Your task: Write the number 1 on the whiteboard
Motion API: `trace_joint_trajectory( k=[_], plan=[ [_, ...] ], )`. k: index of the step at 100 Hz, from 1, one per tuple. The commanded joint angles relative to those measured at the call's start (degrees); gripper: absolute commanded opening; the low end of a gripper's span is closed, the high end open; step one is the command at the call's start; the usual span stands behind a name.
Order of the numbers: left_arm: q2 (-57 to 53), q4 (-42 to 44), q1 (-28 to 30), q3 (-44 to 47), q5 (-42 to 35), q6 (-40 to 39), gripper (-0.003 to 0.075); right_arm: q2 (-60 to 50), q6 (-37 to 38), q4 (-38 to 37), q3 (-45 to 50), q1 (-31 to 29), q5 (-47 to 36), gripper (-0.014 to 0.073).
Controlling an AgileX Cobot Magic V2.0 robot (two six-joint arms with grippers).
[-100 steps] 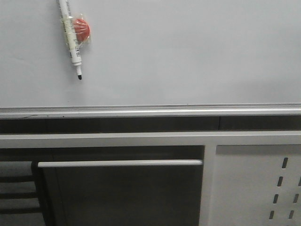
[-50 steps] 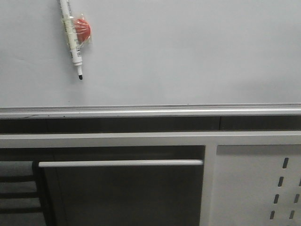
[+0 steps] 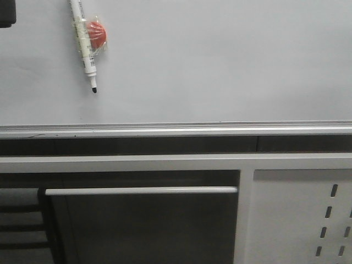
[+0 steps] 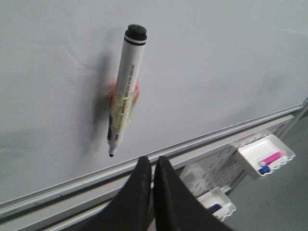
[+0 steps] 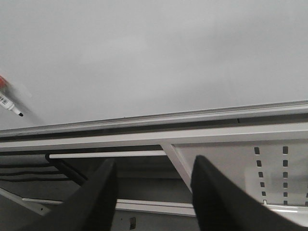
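Above the left gripper (image 4: 154, 166): blank whiteboard (image 4: 216, 62).

The marker pen (image 4: 124, 91) is held flat against the whiteboard (image 4: 216, 62), tip downward, just beyond and above the left jaws, which are pressed together. A round magnet (image 3: 95, 34) is seated against the pen's side — on the board as well. The bottom rail (image 4: 202, 139) is found between the pen's tip and those jaws. Small trays (image 4: 265, 155) are hung on a perforated panel (image 5: 274, 163) below the rail, off to one side of the left jaws. The right jaws are spread apart, well away from the pen — the rail is seen ahead of them.
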Motion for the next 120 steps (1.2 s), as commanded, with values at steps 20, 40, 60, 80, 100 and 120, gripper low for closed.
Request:
trace_joint_trajectory(
  k=[20,40,60,80,100,120],
  plan=[
    [3.85,-1.73,-12.24,-7.47,-21.37,2.76,-0.0017,0.82,-1.08,1.27,-2.04,-0.44,-4.71,0.0332],
    [6.65,-2.22,-17.83,-8.02,-19.94,2.76,0.0076,0.82,-1.08,1.27,-2.04,-0.44,-5.74,0.0332],
    [9.04,-3.84,-18.3,-9.25,-23.96,2.46,0.0326,0.82,-1.08,1.27,-2.04,-0.44,-5.86,0.0332],
    [12.4,-4.58,-18.89,-11.56,-27.57,2.46,0.031,0.82,-1.08,1.27,-2.04,-0.44,-5.95,0.0332],
    [16.15,-4.46,-20.31,-15.59,-28.94,2.82,0.0311,0.82,-1.08,1.27,-2.04,-0.44,-5.95,0.0332],
    [18.73,-4.37,-20.31,-17.71,-29.55,2.82,0.0311,0.82,-1.08,1.27,-2.04,-0.44,-5.95,0.0332]
  ],
)
